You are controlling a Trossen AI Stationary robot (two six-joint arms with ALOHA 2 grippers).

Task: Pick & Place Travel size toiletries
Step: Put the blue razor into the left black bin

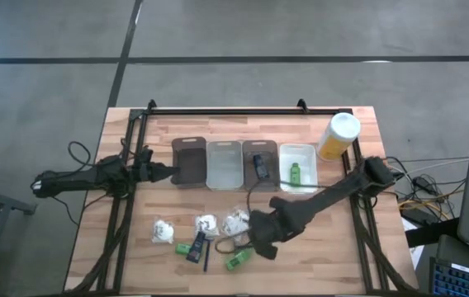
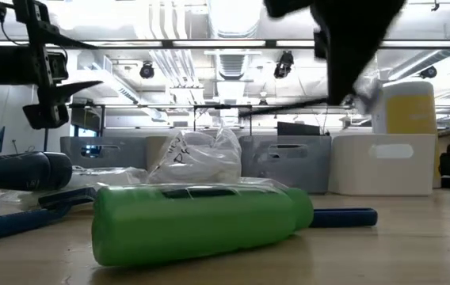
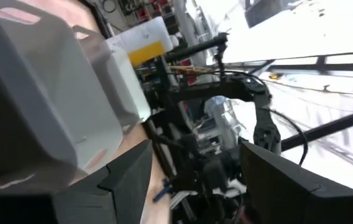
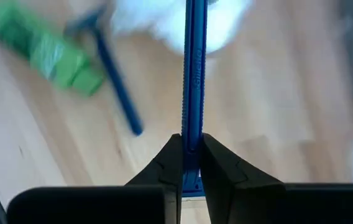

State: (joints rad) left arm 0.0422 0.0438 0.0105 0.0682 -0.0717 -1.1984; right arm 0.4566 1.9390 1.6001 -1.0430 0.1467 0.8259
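Toiletries lie on the near part of the table: white crinkly bundles [image 1: 206,223], green bottles [image 1: 236,261] [image 2: 197,223], a black piece [image 1: 197,247] and a blue razor stick [image 1: 206,257] [image 4: 115,84]. My right gripper [image 1: 251,237] [image 4: 191,155] hovers over them, shut on another thin blue razor stick [image 4: 194,68]. My left gripper [image 1: 168,172] [image 3: 195,186] is open and waits beside the dark tray [image 1: 190,162]. A green bottle [image 1: 295,172] lies in the white tray [image 1: 297,155], and a black piece [image 1: 259,163] lies in the grey tray. My right gripper pinches the blue razor stick near one end of its handle [image 4: 192,140] between the two fingertips [image 4: 167,158]. The stick runs straight out ahead, in line with the fingers. In the low view the gripper is well above the table top, so the stick is lifted clear.
Four trays stand in a row across the middle of the table, including a clear one [image 1: 224,163]. A tall yellow bottle with a white cap [image 1: 338,134] stands at the far right. A black frame rail [image 1: 243,111] runs along the far edge. Bare wood lies near right.
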